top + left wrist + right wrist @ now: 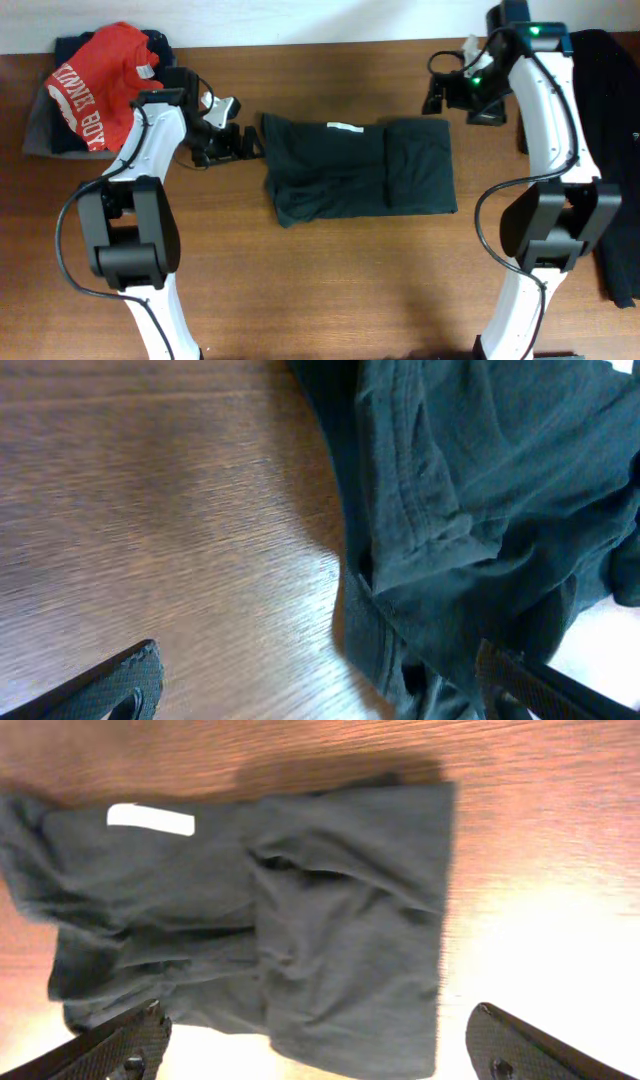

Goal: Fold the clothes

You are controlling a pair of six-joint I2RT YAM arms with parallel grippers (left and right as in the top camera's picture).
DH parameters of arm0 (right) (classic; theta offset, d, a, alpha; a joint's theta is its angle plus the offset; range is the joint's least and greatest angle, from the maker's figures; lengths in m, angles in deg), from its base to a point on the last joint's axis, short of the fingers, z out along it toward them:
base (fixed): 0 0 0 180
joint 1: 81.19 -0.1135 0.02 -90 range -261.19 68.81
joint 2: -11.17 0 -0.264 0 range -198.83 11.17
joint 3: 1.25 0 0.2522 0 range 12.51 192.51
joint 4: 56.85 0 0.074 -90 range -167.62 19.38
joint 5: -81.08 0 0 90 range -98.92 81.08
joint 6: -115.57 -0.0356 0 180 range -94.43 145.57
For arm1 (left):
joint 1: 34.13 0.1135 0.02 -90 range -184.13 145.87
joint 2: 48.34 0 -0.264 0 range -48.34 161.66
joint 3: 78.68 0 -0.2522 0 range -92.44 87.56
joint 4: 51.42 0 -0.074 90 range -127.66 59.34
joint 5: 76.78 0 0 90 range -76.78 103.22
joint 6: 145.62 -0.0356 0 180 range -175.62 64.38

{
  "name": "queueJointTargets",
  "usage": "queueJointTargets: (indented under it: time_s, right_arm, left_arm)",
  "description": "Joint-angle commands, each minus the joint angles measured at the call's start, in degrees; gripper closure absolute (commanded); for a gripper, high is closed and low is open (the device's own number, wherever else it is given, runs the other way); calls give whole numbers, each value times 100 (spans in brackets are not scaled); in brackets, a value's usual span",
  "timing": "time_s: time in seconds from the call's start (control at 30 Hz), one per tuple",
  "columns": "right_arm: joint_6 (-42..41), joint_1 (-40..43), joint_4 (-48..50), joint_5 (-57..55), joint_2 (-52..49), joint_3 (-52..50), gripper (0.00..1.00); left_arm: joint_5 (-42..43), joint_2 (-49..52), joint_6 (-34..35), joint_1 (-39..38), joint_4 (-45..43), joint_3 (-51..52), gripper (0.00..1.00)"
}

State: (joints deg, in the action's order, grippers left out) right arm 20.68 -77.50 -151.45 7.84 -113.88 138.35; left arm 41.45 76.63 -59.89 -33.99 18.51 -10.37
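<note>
Nearest to us, the bare front strip of the brown wooden table (330, 290) lies between the two arm bases. Past it, at the middle of the table, we see the black cotton T-shirt (358, 168) folded into a rough rectangle. Its long axis runs left to right, parallel to the table's far edge. A folded-over panel covers its right end. A small white rectangular label (347, 126) sits at its far edge, so the neck end faces away from us. The left gripper (232, 145) is just beside the shirt's left short edge, its fingers spread wide with nothing between them. Further back, the right gripper (435, 98) is near the shirt's far right corner and apart from the cloth, also spread wide and empty. At the far left, a crumpled red tee with white lettering (100, 85) lies on darker cloth. A dark garment (615, 150) lies along the right edge.
</note>
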Motion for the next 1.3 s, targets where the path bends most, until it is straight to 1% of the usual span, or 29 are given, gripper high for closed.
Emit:
queueJointTargets:
  time_s: [0.0, 0.13, 0.27, 0.4, 0.5, 0.67, 0.73, 0.83, 0.93, 0.97, 1.03, 1.1, 1.13, 1.17, 1.27]
  right_arm:
    - [17, 212, -20, -140, 9, 33, 1]
    - [20, 352, -22, -140, 9, 33, 1]
    - [17, 356, -20, -140, 9, 33, 1]
    - [20, 356, -20, -140, 9, 33, 1]
    - [20, 358, -20, -142, 9, 33, 1]
    - [20, 356, -20, -142, 9, 33, 1]
    - [20, 356, -20, -142, 9, 33, 1]
    - [20, 356, -22, -142, 9, 33, 1]
    - [17, 356, -24, -142, 9, 33, 1]
    - [20, 356, -24, -144, 9, 33, 1]
    - [17, 356, -24, -164, 9, 33, 1]
    - [17, 356, -22, -223, 7, 33, 1]
    - [17, 356, -24, -247, 7, 33, 1]
    - [17, 356, -24, -245, 7, 31, 1]
    - [17, 356, -24, -247, 7, 4, 1]
  left_arm:
    - [452, 278, 98, 35, -81, 157, 1]
    - [918, 470, 164, 22, -175, 157, 1]
    - [911, 669, 472, -90, -109, 160, 1]
    - [1001, 809, 511, -302, -111, 157, 1]
    - [997, 903, 697, -516, -111, 157, 1]
    - [994, 973, 822, -890, -199, 157, 1]
    - [970, 984, 962, -1023, -295, 157, 1]
    - [697, 992, 1353, -1235, -584, 157, 1]
    - [651, 992, 1410, -1290, -732, 157, 1]
    - [651, 992, 1410, -1290, -756, 160, 6]
    - [643, 992, 1408, -1290, -791, 157, 25]
    - [522, 992, 1410, -1290, -800, 157, 34]
    - [363, 992, 1412, -1290, -798, 157, 53]
    - [234, 992, 1416, -1290, -796, 157, 65]
    - [-205, 992, 1650, -1272, -758, 157, 89]
